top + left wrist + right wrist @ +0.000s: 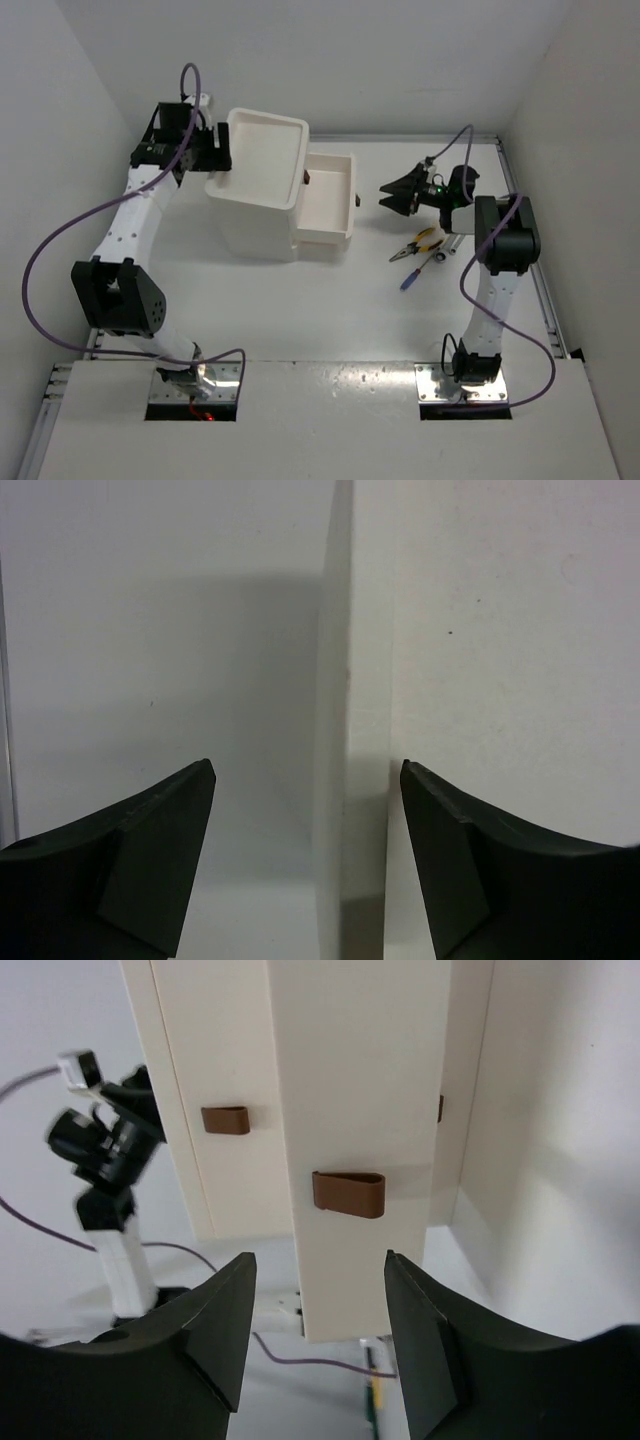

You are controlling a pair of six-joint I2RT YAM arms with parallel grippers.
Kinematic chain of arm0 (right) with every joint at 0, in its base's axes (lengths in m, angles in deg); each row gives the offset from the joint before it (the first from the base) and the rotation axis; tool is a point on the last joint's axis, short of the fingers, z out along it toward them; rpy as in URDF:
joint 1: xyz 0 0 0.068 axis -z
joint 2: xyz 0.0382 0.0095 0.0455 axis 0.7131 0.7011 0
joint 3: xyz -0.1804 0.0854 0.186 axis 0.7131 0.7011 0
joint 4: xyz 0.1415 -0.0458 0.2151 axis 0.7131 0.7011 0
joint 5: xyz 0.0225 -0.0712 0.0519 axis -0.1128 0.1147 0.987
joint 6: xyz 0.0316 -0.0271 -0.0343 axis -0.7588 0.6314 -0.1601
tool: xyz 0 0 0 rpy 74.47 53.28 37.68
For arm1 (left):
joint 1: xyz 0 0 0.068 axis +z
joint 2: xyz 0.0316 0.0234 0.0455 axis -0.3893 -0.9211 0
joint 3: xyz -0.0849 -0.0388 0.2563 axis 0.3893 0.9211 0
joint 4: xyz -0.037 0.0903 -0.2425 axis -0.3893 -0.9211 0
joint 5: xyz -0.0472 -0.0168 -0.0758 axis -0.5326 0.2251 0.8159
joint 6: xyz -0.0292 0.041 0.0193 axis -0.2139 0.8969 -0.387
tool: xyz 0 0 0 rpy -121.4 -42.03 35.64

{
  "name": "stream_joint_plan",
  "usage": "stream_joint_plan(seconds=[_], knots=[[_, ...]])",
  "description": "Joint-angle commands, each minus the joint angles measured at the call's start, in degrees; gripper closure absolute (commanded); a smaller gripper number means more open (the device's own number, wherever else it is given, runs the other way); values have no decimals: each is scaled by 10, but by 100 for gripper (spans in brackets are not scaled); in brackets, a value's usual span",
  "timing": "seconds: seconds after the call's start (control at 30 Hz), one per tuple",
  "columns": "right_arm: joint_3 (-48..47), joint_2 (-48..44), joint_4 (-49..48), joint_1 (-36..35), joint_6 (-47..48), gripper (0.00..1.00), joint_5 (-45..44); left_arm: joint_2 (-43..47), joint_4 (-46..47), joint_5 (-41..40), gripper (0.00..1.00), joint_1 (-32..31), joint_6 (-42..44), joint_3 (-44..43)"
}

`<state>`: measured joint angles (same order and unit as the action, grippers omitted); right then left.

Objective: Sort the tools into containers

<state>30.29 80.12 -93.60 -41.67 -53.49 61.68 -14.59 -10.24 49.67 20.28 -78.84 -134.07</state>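
Note:
The white drawer unit [262, 190] stands left of centre with one drawer [332, 196] pulled out to the right. My left gripper [216, 152] is open at the unit's upper left rim, and the left wrist view shows its fingers [170, 830] straddling a white wall edge [336, 730] without touching it. A short way right of the pulled-out drawer, my right gripper [392, 196] is open and faces the drawer front and its brown knob [348, 1193]. Nothing is between its fingers [215, 1310]. The tools lie beside it: yellow-handled pliers [427, 238], a blue-handled screwdriver [409, 280], silver pieces [447, 250].
Two more brown knobs [225, 1120] show on the other drawer fronts. A metal rail [535, 270] runs along the table's right edge, close to the tools. White walls enclose the table on three sides. Purple cables [60, 240] loop from both arms.

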Motion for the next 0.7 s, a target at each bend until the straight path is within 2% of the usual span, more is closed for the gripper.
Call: stream_joint_plan(seconds=[0.0,0.07,0.1,0.13,0.17,0.2,0.23,0.37,0.43,0.57,0.67], knots=[[-47,-63,122,11,139,45,12,-1,-11,37,19,3,14,-65],[-70,-105,254,18,245,39,3,-6,-19,94,19,3,31,-101],[-109,-121,439,26,392,36,-28,-6,-25,113,16,3,31,-122],[-134,-135,529,32,470,34,-46,-6,-30,141,15,3,31,-165],[-183,-158,675,32,603,34,-81,-6,-44,160,13,3,36,-208],[-201,-170,676,32,604,34,-81,-6,-44,161,11,3,36,-208],[-213,-185,761,32,684,34,-116,-6,-51,161,10,3,31,-246],[-218,-255,861,47,780,32,-191,36,-51,143,9,3,25,-266],[-210,-279,912,52,827,31,-249,60,-51,133,9,3,25,-237],[-161,-365,970,64,925,29,-331,135,-51,90,9,8,25,-106],[-103,-416,990,69,1040,29,-347,195,-46,75,9,8,44,-34]])
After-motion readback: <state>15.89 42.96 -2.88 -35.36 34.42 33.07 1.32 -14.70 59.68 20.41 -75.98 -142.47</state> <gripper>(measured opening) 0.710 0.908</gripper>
